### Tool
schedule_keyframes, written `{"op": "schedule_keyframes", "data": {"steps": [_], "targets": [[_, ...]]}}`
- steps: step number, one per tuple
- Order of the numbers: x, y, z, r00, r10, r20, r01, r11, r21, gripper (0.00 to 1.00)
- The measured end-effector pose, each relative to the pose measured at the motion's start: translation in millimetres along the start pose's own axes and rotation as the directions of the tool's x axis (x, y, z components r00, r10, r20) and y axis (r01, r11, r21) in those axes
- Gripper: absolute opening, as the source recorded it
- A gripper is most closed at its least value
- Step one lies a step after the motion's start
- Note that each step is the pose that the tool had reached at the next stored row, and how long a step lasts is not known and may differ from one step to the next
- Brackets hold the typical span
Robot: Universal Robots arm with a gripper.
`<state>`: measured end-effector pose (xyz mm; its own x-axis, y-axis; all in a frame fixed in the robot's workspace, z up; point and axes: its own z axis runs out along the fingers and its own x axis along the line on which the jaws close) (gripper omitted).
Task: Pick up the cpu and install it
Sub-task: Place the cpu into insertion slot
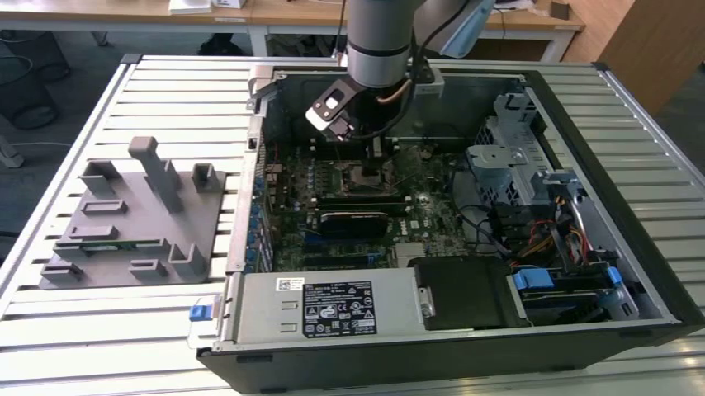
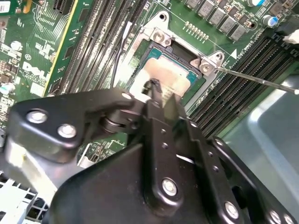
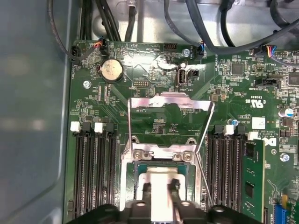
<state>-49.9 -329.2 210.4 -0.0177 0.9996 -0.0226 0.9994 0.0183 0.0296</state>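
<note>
One gripper [image 2: 156, 88] low over one socket [image 3: 161, 153] (load plate [image 3: 170, 100] swung open). One cpu [image 2: 168, 74] lies inside, gripper touching. Grip state: cannot tell. One memory strip [image 3: 252, 182] nearby.

Case [image 1: 441, 351] set on table [image 1: 177, 91], tray [image 1: 121, 223] laid beside it on the exterior view's left, board [image 1: 289, 186] mounted inside case, socket [image 3: 161, 154] set mid-board between slot banks [image 3: 96, 172], cpu [image 2: 170, 70] lodged in socket, gripper [image 1: 372, 169] positioned right over cpu.
</note>
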Motion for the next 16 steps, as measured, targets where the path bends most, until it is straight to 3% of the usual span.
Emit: {"op": "schedule_keyframes", "data": {"steps": [2,6,16], "targets": [[0.0,0.1,-1.8,1.0,0.0,0.0001,0.0,1.0,0.0001,0.2],[-0.1,0.1,-4.1,1.0,0.0,0.0,0.0,1.0,0.0004,0.11],[-0.2,0.4,-8.8,1.0,0.0,-0.0001,0.0,1.0,0.0016,0.11]]}}
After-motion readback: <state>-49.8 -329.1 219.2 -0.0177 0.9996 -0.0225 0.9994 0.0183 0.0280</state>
